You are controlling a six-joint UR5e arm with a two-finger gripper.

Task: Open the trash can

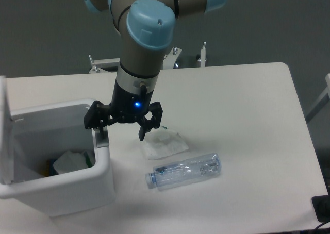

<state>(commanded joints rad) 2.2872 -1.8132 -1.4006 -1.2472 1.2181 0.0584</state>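
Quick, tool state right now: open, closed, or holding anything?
Tool: open, holding nothing; one finger at the right rim of the trash can, whose lid is up.

The arm [142, 43] reaches down from the far side, its pale blue joint cap facing us and the wrist pointing nearly straight down. A blue light glows on the wrist. The black pincer [121, 136] hangs low with its two fingers spread wide apart, left finger [98, 128] and right finger [145, 128] gripping nothing.

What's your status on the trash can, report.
Gripper open, one finger at the grey latch. Trash can open, lid upright at left. Nothing obstructing.
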